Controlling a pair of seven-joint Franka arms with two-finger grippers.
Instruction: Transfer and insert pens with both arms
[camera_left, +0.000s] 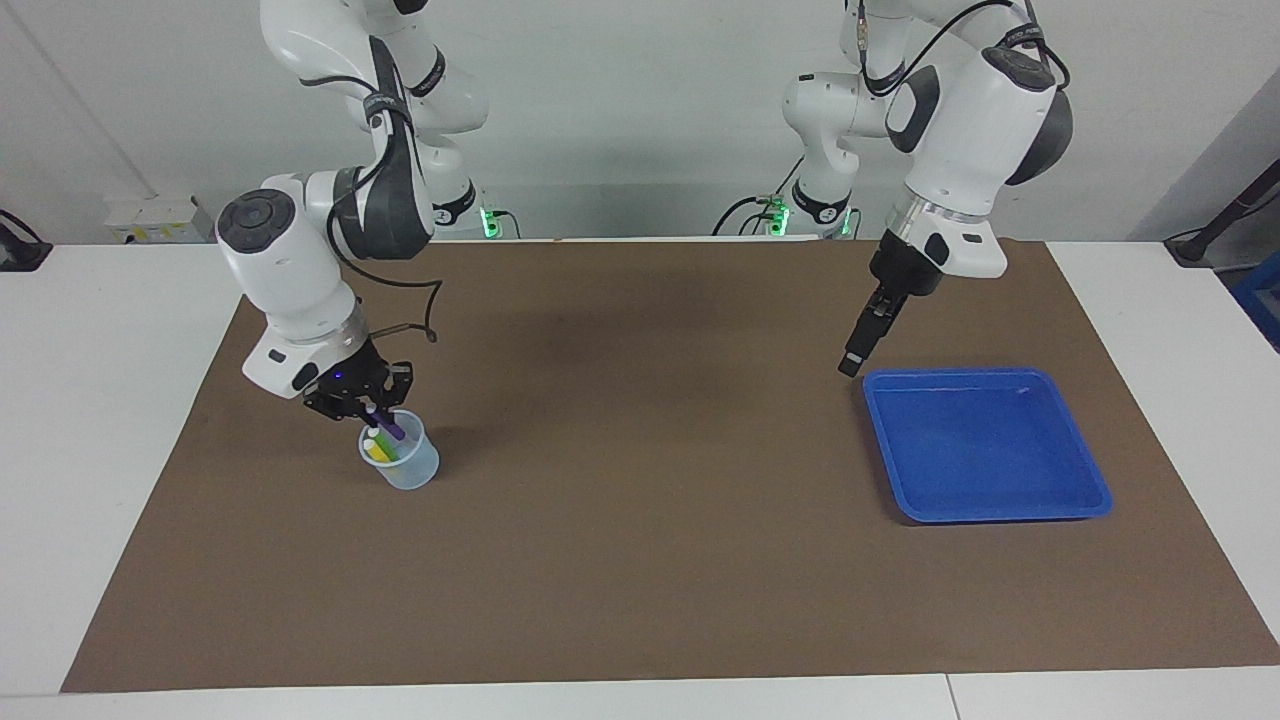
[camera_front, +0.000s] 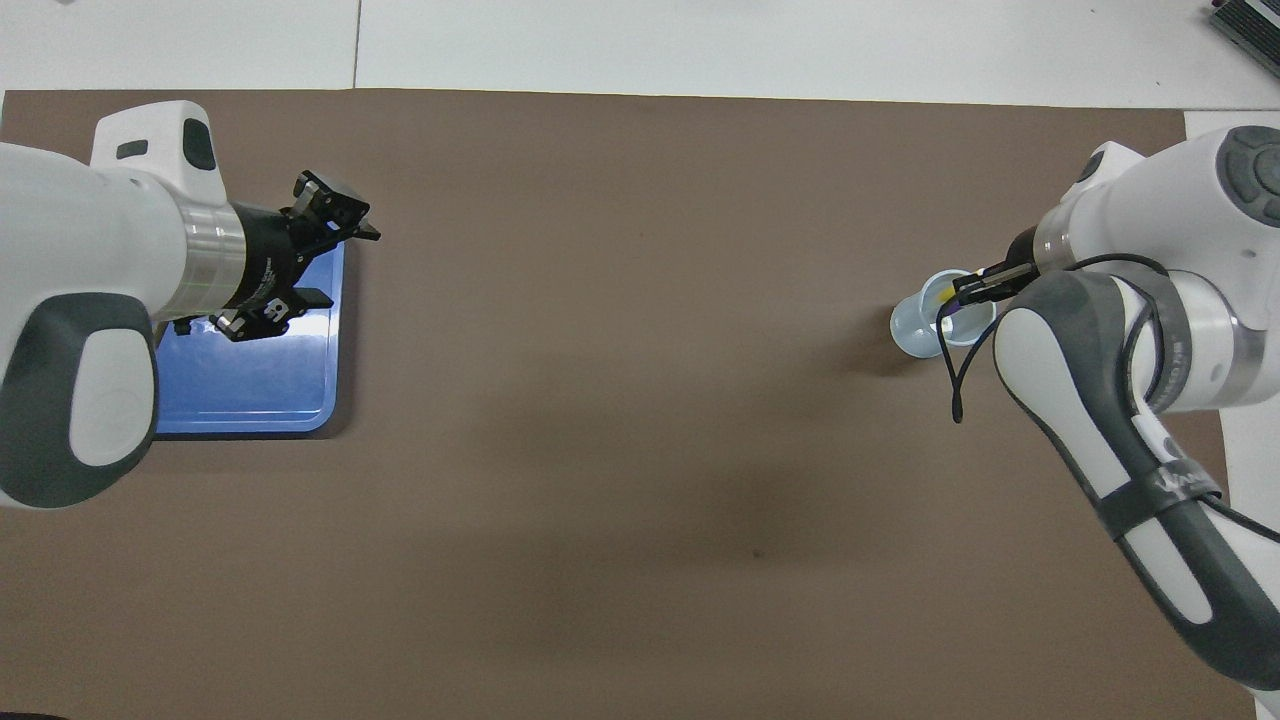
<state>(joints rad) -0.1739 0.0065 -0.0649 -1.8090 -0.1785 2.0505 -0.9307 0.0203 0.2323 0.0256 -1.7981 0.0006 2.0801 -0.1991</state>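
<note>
A clear plastic cup stands on the brown mat toward the right arm's end of the table. A yellow pen and a green pen lean inside it. My right gripper hangs just over the cup's rim, shut on the purple pen. That pen slants down into the cup. In the overhead view the right gripper covers a small part of the cup. My left gripper hangs open and holds nothing, over the blue tray's edge toward the table's middle.
The blue tray lies on the mat toward the left arm's end and holds nothing. In the overhead view the left arm covers much of the tray. White tabletop borders the brown mat.
</note>
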